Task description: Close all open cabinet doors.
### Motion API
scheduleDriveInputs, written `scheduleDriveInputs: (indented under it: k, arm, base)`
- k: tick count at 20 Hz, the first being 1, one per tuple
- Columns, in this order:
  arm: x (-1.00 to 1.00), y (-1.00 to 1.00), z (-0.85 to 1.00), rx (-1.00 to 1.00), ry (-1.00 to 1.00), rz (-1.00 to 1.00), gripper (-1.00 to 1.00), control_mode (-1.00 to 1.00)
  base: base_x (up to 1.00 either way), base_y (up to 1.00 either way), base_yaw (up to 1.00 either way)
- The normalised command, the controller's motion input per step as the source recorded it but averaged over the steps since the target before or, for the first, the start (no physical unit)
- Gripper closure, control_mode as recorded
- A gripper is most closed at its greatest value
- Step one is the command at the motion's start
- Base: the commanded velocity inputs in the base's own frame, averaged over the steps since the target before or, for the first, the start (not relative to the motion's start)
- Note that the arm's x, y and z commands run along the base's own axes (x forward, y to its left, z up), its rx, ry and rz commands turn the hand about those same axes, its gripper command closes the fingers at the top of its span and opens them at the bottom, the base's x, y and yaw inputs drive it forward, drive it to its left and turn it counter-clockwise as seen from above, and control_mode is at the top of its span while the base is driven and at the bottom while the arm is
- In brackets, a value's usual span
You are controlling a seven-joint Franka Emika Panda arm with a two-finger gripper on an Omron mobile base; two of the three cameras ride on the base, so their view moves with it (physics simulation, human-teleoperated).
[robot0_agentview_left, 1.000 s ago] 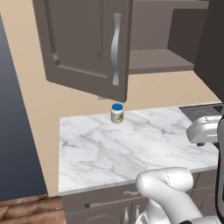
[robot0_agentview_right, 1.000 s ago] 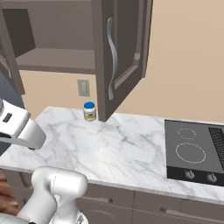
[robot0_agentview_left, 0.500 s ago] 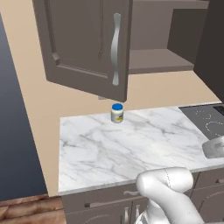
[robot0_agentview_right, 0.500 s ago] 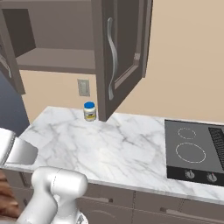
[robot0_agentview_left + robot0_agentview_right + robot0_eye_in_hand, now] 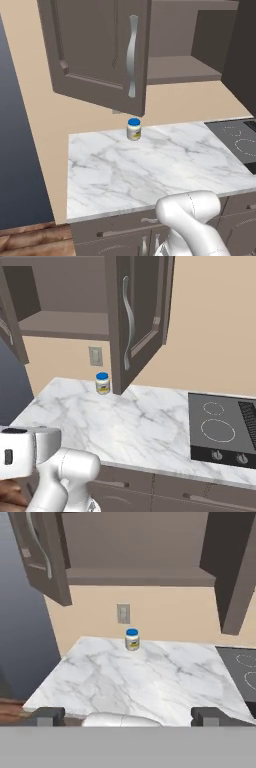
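Two dark grey-brown cabinet doors stand swung open over the counter. The left door point(image 5: 95, 50) point(image 5: 42, 554) juts out with its curved silver handle facing me, and its edge shows as the left door point(image 5: 9, 331). The right door point(image 5: 142, 311) point(image 5: 234, 567) also hangs open, and it forms a dark edge as the right door point(image 5: 246, 55). Between them lies the bare cabinet shelf point(image 5: 135, 576). My gripper point(image 5: 129, 716) is open, high up and drawn back from the counter, well short of both doors, with nothing between its fingertips point(image 5: 47, 714).
A small jar with a blue lid point(image 5: 133, 129) point(image 5: 102, 383) point(image 5: 132, 639) stands at the back of the marble counter point(image 5: 150, 172). A black cooktop point(image 5: 225, 428) lies to the right. A wall outlet point(image 5: 123, 613) sits behind the jar. Drawer fronts point(image 5: 120, 232) run below the counter.
The white forearm has drawn back from the cabinet, still high up, leaving the left base view and shifting to the lower left of the right base view. Both doors stay put.
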Motion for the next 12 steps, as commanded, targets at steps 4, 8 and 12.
scheduleDriveInputs:
  k: [4,8,12]
  arm:
    - [0.06,-0.41,0.21,0.05,-0.38,0.14,-1.0,-1.0]
    - [0.04,-0.35,0.09,0.04,-0.36,0.15,-1.0,-1.0]
    - [0.02,-0.33,0.08,0.05,-0.31,0.15,-1.0,-1.0]
  base:
    - [0.0,0.0,0.0]
    - [0.0,0.0,0.0]
    - [0.0,0.0,0.0]
